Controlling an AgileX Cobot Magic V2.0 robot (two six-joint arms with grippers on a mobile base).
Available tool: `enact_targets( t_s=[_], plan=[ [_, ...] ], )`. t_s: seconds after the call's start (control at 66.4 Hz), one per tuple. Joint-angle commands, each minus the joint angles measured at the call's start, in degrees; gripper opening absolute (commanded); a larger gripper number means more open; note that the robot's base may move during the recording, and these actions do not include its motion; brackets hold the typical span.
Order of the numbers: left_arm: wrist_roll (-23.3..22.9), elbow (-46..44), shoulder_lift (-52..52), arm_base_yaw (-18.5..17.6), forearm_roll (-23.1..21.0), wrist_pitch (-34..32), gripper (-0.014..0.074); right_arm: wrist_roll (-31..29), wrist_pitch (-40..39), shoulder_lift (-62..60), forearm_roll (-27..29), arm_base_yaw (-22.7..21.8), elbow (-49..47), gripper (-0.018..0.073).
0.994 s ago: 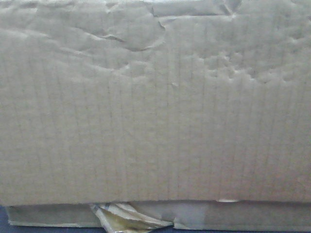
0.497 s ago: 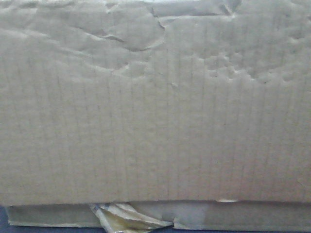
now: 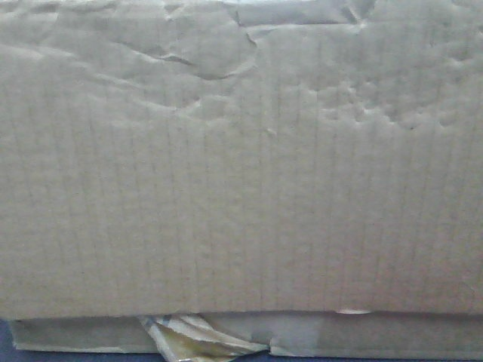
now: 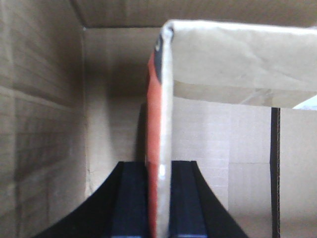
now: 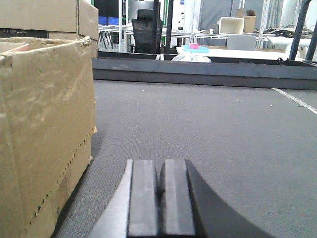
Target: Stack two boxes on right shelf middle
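The big creased cardboard box [image 3: 241,188] fills almost the whole front view. Under its lower edge lies the thin flat box [image 3: 377,335] with a scrap of glossy tape [image 3: 196,339]. In the left wrist view my left gripper [image 4: 159,198] is shut on an upright cardboard box flap [image 4: 161,124] that is red on one face, inside a box's brown walls [image 4: 44,124]. My right gripper [image 5: 161,198] is shut and empty, low over a grey surface [image 5: 208,124], with a tan box [image 5: 44,129] just to its left. The right shelf is out of view.
More stacked cardboard boxes [image 5: 49,17] stand behind the tan box. A dark low ledge [image 5: 198,67] crosses the far side of the grey surface. Beyond it are tables and a chair [image 5: 146,29], and on the grey surface is a white line [image 5: 294,99] at the right.
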Motion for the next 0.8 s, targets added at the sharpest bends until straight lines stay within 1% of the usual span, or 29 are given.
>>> enact_targets(
  t_s=[0.0,0.166,0.241,0.391,0.542,0.693,0.753,0.783],
  plan=[
    [-0.1,-0.1,-0.3,0.3,0.4,-0.4,-0.0111,-0.2,-1.1,-0.2,0.1,-0.3,0.0,-0.0165],
    [-0.1,-0.1,-0.3,0.3,0.4,0.0,-0.0097,-0.2,-1.1,-0.2,0.1,-0.3,0.0,-0.0165],
    [-0.1,-0.1,-0.3,0.3,0.1,0.0,-0.0031,-0.2,-1.1,-0.2,0.1,-0.3,0.0,-0.0165],
    [-0.5,-0.1,-0.3,0.3,0.1,0.0,0.0143,-0.2,-1.1,-0.2,0.1,-0.3,0.0,-0.0165],
    [-0.6,-0.4,-0.3,0.3,0.1,-0.5,0.0267,-0.2,-1.1,-0.2,0.1,-0.3,0.0,-0.0165],
    [-0.1,-4.3,-0.3,0.3,0.1,-0.3,0.0349,-0.2,-1.1,-0.2,0.1,-0.3,0.0,-0.0165],
    [0.5,-7.0,-0.3,0.3,0.0,1.0,0.0363,-0.2,-1.1,-0.2,0.1,-0.3,0.0,-0.0165],
    [1.6,-8.4,-0.3,0.3,0.0,1.9,0.0364,-0.2,-1.1,-0.2,0.1,-0.3,0.0,-0.0165]
  ],
)
